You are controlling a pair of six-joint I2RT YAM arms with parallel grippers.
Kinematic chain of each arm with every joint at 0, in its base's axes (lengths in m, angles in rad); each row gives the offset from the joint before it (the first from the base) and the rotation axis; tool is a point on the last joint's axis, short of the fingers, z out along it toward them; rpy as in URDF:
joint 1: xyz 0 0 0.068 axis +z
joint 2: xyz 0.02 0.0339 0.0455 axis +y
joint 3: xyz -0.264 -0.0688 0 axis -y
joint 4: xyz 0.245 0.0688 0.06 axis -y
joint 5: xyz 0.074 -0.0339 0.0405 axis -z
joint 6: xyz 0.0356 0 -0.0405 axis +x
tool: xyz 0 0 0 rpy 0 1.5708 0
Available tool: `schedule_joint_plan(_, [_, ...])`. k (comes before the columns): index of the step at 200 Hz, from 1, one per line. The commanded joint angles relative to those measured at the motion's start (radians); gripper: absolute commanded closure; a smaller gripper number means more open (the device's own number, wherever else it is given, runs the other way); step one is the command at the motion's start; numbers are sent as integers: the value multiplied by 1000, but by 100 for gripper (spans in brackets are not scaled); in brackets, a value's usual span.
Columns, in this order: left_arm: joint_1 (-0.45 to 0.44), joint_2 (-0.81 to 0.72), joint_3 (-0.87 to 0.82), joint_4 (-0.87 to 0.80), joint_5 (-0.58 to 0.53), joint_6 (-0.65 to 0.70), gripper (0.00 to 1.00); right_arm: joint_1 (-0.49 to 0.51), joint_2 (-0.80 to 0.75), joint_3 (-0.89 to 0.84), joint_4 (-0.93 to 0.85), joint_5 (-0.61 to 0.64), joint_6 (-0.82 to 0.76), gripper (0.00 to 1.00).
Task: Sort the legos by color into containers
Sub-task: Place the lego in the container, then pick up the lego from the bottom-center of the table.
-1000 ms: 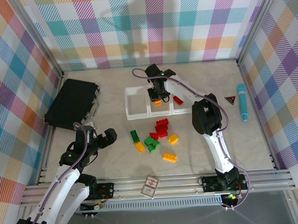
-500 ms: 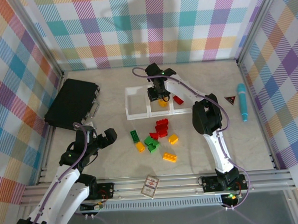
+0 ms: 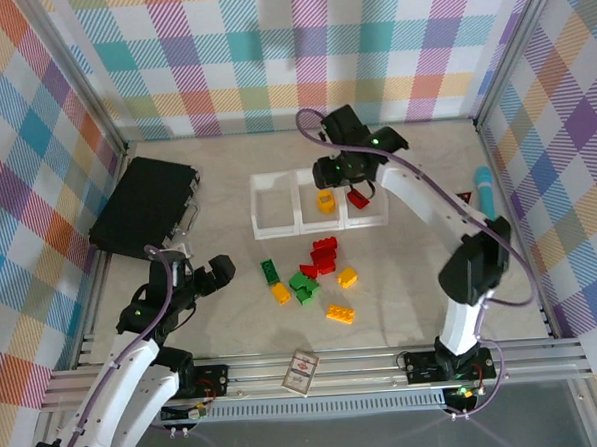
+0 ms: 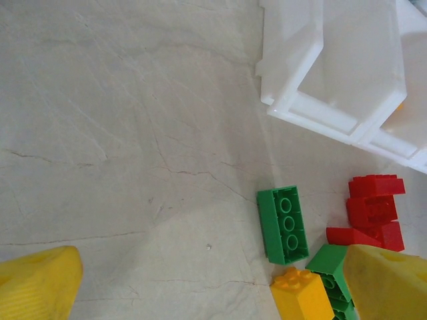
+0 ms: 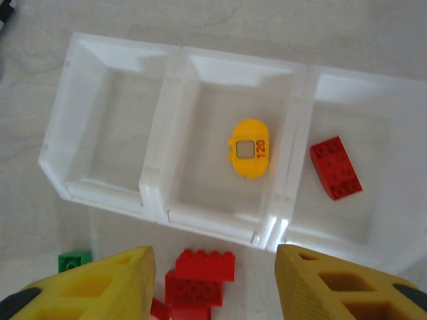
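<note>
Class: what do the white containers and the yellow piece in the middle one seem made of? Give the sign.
Containers: likely thin white plastic, semi-glossy; walls look slightly translucent. Yellow piece: probably smooth moulded plastic; even colour, soft sheen.

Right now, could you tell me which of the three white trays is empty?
The left-end tray; the middle one holds a yellow piece, the right one a red brick.
</note>
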Motion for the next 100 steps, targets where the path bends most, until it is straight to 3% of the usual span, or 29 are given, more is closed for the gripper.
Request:
schedule_joint_plan(1, [-10,-13,19,-13,15,1,0,-1,-91,-162,24,-9,52,47])
schedule_joint_plan(67, [-10,5,-6,34,24,-3,0,-1,-374,-630,142,-69,64,38])
schedule_joint_plan(100, [-10,10,-14,42,30,-12,0,4,-373,-749,166,-149,29,37])
